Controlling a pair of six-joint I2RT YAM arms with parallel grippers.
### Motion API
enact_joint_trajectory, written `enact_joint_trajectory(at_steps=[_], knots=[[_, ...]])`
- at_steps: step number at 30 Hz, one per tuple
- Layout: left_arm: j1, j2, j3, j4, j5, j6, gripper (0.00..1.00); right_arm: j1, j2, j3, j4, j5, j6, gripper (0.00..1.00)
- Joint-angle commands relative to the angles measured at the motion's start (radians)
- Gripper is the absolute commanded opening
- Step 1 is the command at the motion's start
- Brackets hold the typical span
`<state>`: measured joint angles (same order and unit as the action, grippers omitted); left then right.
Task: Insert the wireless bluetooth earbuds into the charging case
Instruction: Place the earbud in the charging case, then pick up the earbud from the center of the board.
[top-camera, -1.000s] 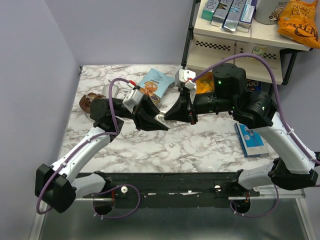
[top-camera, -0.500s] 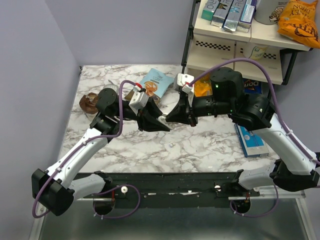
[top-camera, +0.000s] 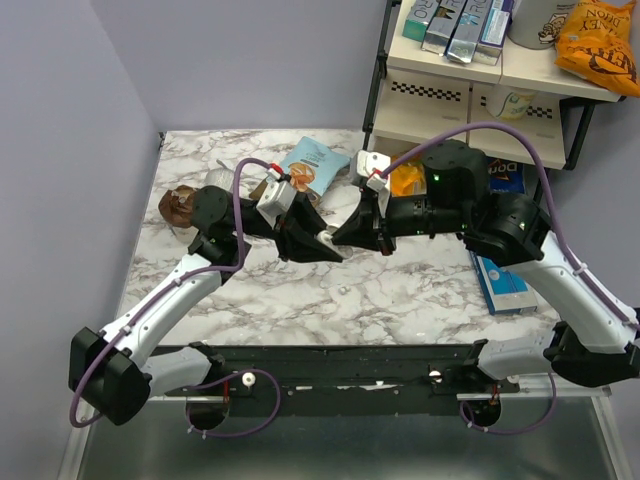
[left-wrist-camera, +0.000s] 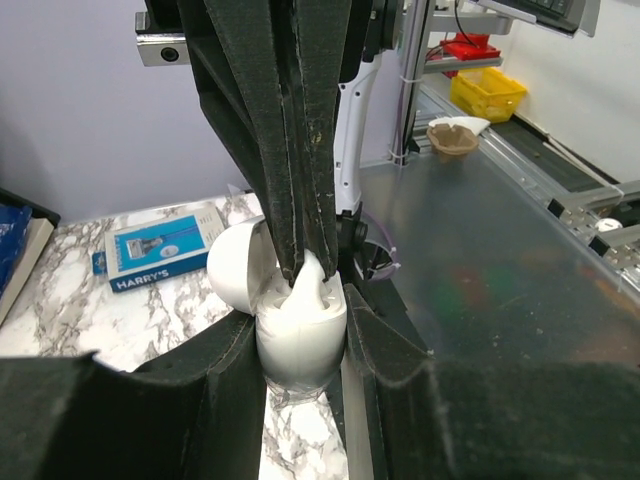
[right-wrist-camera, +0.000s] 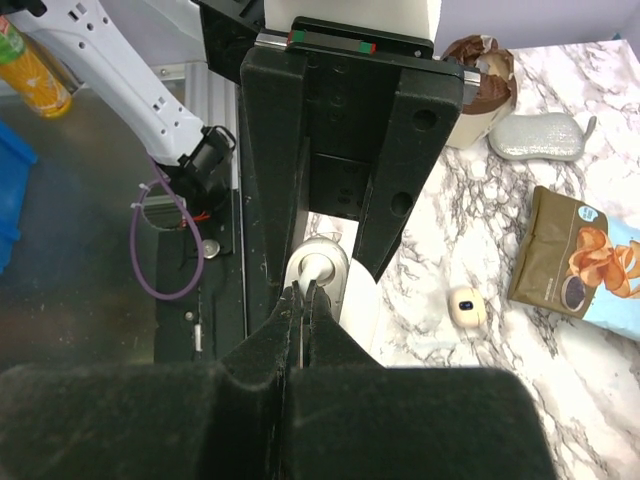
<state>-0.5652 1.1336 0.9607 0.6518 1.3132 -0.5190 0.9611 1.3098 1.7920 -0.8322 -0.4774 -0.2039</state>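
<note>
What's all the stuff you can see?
charging case: one, white, open, in the left gripper
earbud: one, cream, loose on the table; white bit in the case, maybe another
snack bag: one, light blue, far side
Harry's box: one, blue, right side
brown bundle: one, far left
grey pouch: one, beside the brown bundle
table: one, marble
shelf: one, cream, back right
left gripper: black, shut on the case
right gripper: black, shut, tips at the case's mouth

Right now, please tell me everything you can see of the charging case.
The charging case is small, white, rounded and looks like glossy plastic. Its lid is swung open to one side. The left gripper clamps its body from both sides, over the marble table. The right gripper, fingers pressed together, has its tips in the open mouth.
</note>
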Motion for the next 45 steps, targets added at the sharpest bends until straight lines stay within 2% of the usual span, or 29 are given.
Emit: enact_joint_trajectory(at_steps=[1,3,4,6,7,10,13,16,18,21,22,23,25,27,30,34,38,41,45], knots=[[-0.004,0.012,-0.013,0.238,0.012,-0.14,0.0,0.007,-0.011,-0.014,-0.021,0.022,-0.009,0.01],[-0.005,0.018,-0.016,0.262,0.012,-0.151,0.0,0.007,-0.015,-0.019,-0.01,0.039,0.004,0.02],[-0.004,0.018,-0.017,0.264,0.011,-0.153,0.0,0.008,-0.021,-0.023,-0.004,0.046,0.008,0.11],[-0.005,0.018,-0.022,0.263,0.009,-0.153,0.0,0.007,-0.032,-0.026,0.015,0.062,0.024,0.19],[-0.005,0.02,-0.023,0.263,0.009,-0.153,0.0,0.007,-0.037,-0.025,0.021,0.063,0.029,0.28],[-0.005,0.02,-0.03,0.264,0.003,-0.15,0.0,0.007,-0.056,-0.023,0.038,0.072,0.046,0.42],[-0.004,0.022,-0.034,0.263,-0.003,-0.148,0.0,0.007,-0.07,-0.014,0.044,0.085,0.061,0.5],[-0.005,0.022,-0.037,0.263,-0.012,-0.147,0.0,0.007,-0.09,-0.019,0.056,0.123,0.077,0.54],[-0.004,0.02,-0.045,0.259,-0.025,-0.142,0.0,0.005,-0.148,-0.072,0.112,0.166,0.107,0.54],[0.013,0.0,-0.077,0.23,-0.066,-0.122,0.0,0.007,-0.266,-0.216,0.298,0.372,0.182,0.54],[0.017,-0.009,-0.094,0.214,-0.087,-0.086,0.0,0.002,-0.341,-0.327,0.347,0.516,0.199,0.55],[0.028,-0.044,-0.111,0.165,-0.148,-0.063,0.0,-0.01,-0.363,-0.367,0.391,0.57,0.24,0.55],[0.031,-0.09,-0.175,0.106,-0.214,0.0,0.0,-0.033,-0.397,-0.44,0.39,0.679,0.279,0.55],[0.031,-0.176,-0.255,0.025,-0.332,0.089,0.0,-0.068,-0.403,-0.569,0.387,0.692,0.34,0.55],[0.031,-0.291,-0.379,0.048,-0.437,0.094,0.0,-0.085,-0.388,-0.77,0.43,0.662,0.425,0.55],[0.031,-0.414,-0.474,0.026,-0.523,0.096,0.0,-0.087,-0.287,-0.954,0.554,0.561,0.488,0.45],[0.03,-0.526,-0.514,-0.053,-0.584,0.111,0.0,-0.087,-0.129,-0.985,0.645,0.494,0.5,0.43],[0.03,-0.577,-0.52,-0.118,-0.62,0.145,0.0,-0.087,0.001,-0.945,0.653,0.484,0.488,0.47],[0.03,-0.61,-0.536,-0.142,-0.651,0.155,0.0,-0.085,0.124,-0.89,0.654,0.502,0.466,0.48]])
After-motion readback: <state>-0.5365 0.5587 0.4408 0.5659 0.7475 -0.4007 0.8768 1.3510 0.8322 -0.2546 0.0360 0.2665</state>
